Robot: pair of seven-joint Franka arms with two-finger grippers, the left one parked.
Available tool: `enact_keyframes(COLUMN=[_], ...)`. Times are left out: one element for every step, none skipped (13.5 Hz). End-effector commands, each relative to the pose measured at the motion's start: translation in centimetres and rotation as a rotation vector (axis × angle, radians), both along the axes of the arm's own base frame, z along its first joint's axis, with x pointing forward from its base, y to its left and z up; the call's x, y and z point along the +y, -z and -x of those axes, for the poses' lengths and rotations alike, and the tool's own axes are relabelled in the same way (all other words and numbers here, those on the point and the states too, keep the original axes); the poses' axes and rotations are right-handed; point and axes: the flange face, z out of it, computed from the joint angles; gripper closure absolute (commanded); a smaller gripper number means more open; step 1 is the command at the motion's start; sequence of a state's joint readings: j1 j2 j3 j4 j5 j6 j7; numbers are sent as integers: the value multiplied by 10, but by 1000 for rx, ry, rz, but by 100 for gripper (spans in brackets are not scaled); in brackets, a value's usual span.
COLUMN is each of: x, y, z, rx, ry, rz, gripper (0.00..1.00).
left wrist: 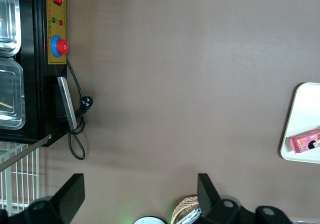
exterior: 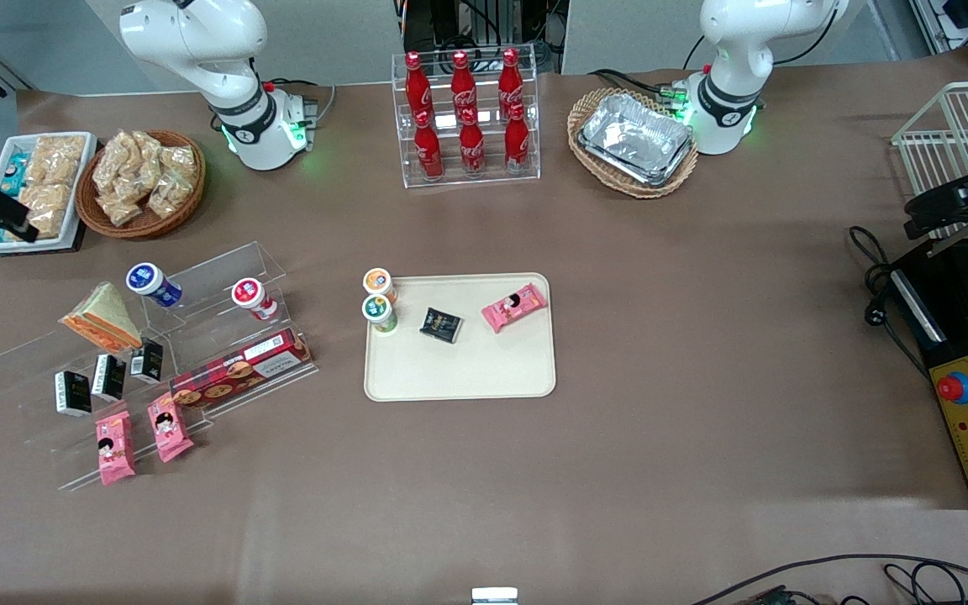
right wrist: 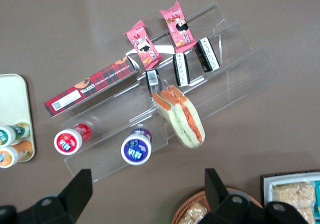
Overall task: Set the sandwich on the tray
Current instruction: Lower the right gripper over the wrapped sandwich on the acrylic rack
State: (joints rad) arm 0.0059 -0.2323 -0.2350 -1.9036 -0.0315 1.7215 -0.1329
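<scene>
the tool (right wrist: 145,191) hangs released, fingers spread, above the clear stepped stand (right wrist: 210,84) at the working arm's end of the worktop (exterior: 702,336), holding nothing. the sandwich (right wrist: 181,116) lies on that stand beside the blue-lidded cup (right wrist: 136,149), untouched. the tray (exterior: 467,370) sits mid-worktop, well apart, carrying two cups, a dark packet and a pink packet (exterior: 515,307).

White "Coca-Cola" script runs down six red bottles (exterior: 465,118) in a clear rack. A long red tartan biscuit box (right wrist: 90,87) on the clear stand reads "Walkers."
</scene>
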Motion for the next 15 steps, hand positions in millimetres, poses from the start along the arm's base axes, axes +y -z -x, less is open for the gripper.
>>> enact_keyframes(x=[-4, -5, -10, -13, -15, -23, -33, -36, -37, -37, -37, -37, -34, -34, -34], y=[33, 40, 52, 65, 79, 93, 106, 119, 128, 137, 142, 142, 143, 146, 148], z=[-3, -6, -7, -7, -7, -7, -8, -12, -16, -18, -20, -20, -22, -23, -23], rx=[-64, -74, -80, -88, -97, -102, -94, -73, -64, -57, -53, -54, -51, -45, -41], ry=[-76, -97, -96, -110, -146, -155, -153, -169, -174, -177, -173, -173, -177, -179, -177], rz=[1, 7, 9, 12, 19, 23, 24, 25, 28, 31, 31, 28, 27, 26, 26], gripper=[0, 0, 0, 0, 0, 0, 0, 0, 0, 0, 0, 0, 0, 0, 0])
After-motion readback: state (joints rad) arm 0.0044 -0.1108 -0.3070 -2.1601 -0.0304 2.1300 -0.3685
